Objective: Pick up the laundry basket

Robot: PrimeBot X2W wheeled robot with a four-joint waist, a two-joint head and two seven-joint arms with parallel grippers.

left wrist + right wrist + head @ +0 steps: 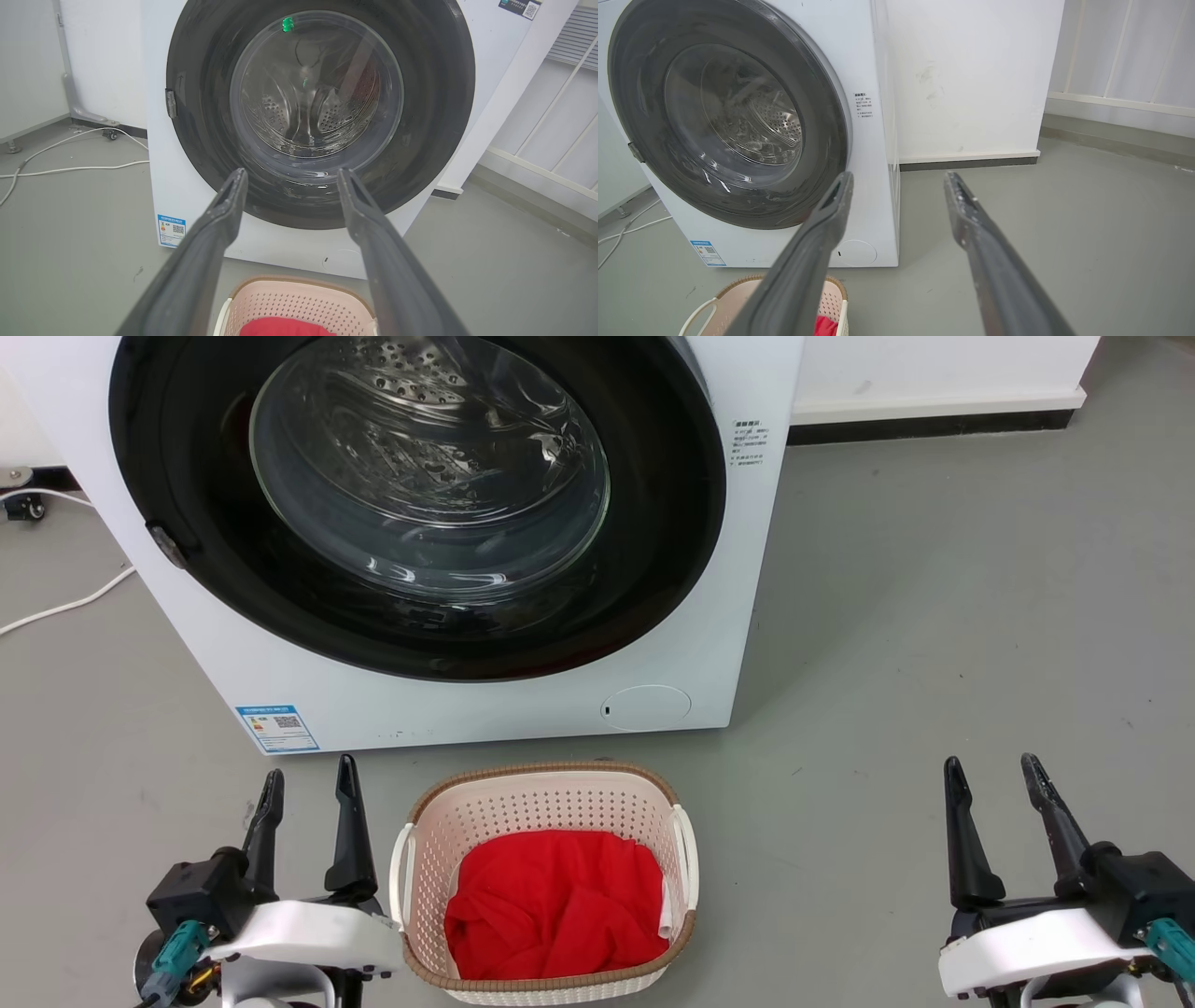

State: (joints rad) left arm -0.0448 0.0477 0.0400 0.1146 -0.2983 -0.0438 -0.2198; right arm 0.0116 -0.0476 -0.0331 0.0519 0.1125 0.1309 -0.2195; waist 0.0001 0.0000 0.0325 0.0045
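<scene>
Head view is showing the basket [546,803] sitting on the floor [934,644] just in front of the washer [420,714], with a red cloth [551,905] lying inside it. The left gripper [310,770] is hovering just beside the basket's left handle [401,873], its fingers [351,831] spread apart and holding nothing. The right gripper [991,763] is hanging well apart from the right handle [689,859], likewise spread and empty. Both wrist views are looking past parted fingers at the washer, with the basket peeking in at the bottom edge. Nothing of the pickup is looking done: the basket is resting on the floor, ungrasped. What is remaining, as I judge it, is bringing the right gripper in toward its handle, lowering both, closing on the handles, and lifting evenly so the cloth is not spilling.
</scene>
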